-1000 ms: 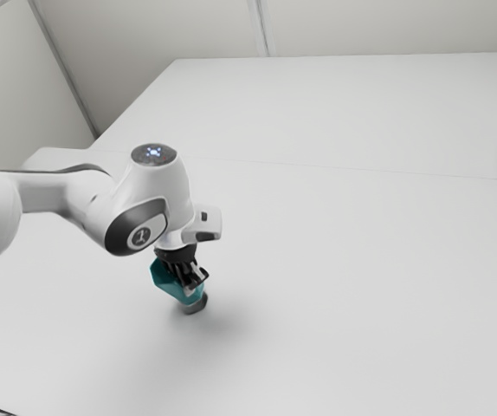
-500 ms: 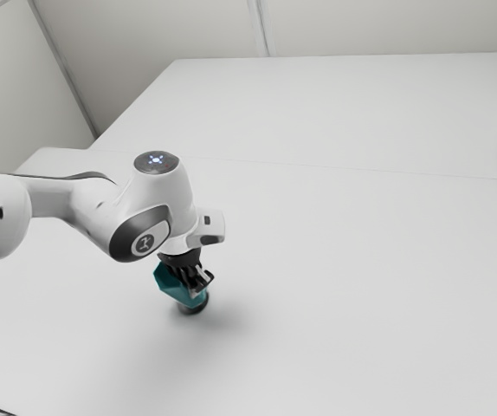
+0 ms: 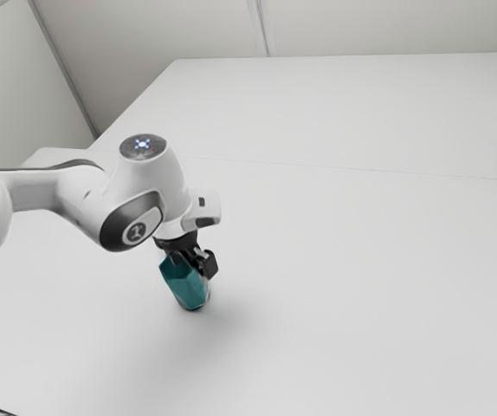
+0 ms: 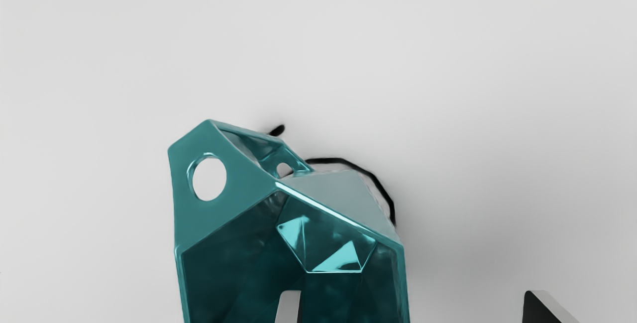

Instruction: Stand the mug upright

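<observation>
Mug [image 3: 185, 284] tipped up from its lean, now near upright on bench [image 3: 361, 286], exterior view's 7 o'clock | claw [image 3: 198, 262] raised, spread wide, gripping nothing, one finger [image 4: 288, 308] over mug | task looks nearly done

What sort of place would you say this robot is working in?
It looks like a bare, lab-like test room: a white Franka arm reaches over a plain white table, with pale walls behind.
</observation>
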`<state>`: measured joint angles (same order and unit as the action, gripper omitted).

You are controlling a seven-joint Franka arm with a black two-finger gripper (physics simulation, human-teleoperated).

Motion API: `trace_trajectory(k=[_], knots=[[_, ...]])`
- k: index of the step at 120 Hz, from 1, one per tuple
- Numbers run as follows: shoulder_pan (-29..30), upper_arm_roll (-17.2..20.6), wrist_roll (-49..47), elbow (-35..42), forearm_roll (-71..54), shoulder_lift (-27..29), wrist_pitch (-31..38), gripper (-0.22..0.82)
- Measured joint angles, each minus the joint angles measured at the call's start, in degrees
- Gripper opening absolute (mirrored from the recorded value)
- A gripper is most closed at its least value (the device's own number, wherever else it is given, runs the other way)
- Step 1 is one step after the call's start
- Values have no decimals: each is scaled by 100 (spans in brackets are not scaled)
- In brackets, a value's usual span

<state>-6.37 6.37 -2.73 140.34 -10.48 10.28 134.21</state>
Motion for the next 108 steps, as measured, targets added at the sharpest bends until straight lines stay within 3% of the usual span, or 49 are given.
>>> trace_trajectory(k=[22, 48, 108], knots=[[66, 73, 12, -132, 63, 185, -135, 53], [215, 153, 21, -937, 571, 167, -990, 56], [482, 137, 64, -2883, 1061, -496, -2790, 58]])
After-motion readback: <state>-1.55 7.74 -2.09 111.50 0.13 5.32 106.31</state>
